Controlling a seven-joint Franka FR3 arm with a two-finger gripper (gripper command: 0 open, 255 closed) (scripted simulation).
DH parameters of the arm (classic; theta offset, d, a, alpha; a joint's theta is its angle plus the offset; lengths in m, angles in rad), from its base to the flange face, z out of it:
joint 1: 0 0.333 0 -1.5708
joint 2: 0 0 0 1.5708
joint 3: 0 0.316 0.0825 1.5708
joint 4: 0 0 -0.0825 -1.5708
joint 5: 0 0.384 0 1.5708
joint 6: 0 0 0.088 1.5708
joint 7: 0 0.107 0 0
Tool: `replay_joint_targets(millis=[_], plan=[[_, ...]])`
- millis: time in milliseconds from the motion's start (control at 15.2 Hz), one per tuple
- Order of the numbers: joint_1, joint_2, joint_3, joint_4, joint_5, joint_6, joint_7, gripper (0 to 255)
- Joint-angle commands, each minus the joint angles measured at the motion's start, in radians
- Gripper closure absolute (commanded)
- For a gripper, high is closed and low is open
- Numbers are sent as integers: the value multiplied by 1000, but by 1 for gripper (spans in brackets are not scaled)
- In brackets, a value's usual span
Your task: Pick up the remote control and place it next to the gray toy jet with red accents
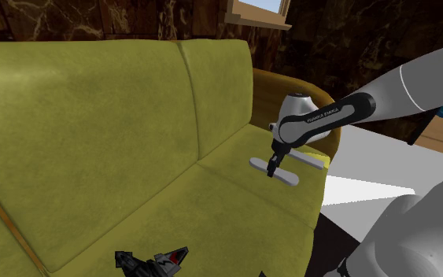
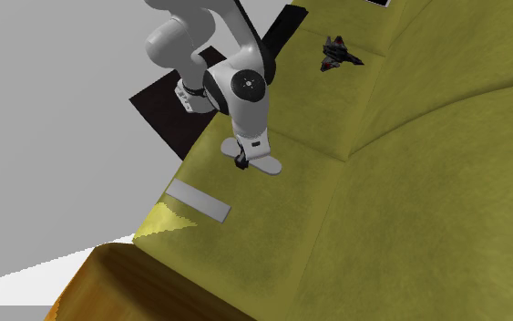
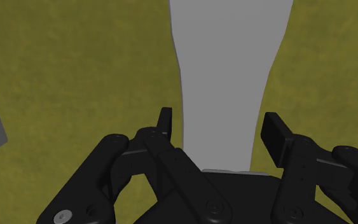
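**Shoulder view.** Olive sofa (image 1: 94, 142), velvety nap, seat seam between two cushions. Wooden armrest (image 1: 278, 83), rounded and glossy. Remote control (image 1: 290, 179), pale grey, flat and round-ended, on the seat near the armrest, directly under the gripper (image 1: 271, 171). Flat white slab (image 1: 310, 160) just beyond it. Toy jet (image 1: 153, 265), dark with red, well apart and cut off by the frame edge.

**Second exterior view.** Slab plainly rectangular. Remote partly hidden by the hand.

**Wrist view.** Fingers (image 3: 274, 135) spread, straddling the remote's narrowed waist. Contact cannot be made out.
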Motion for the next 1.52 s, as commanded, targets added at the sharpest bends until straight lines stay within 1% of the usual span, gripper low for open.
replay_joint_targets(millis=[0, 726, 1452], plan=[[0, 0, 0, 0, 0, 0, 0, 255], [-5, -104, 17, 70, -12, -173, 11, 255], [-5, -173, 33, 166, -12, -337, 14, 255]])
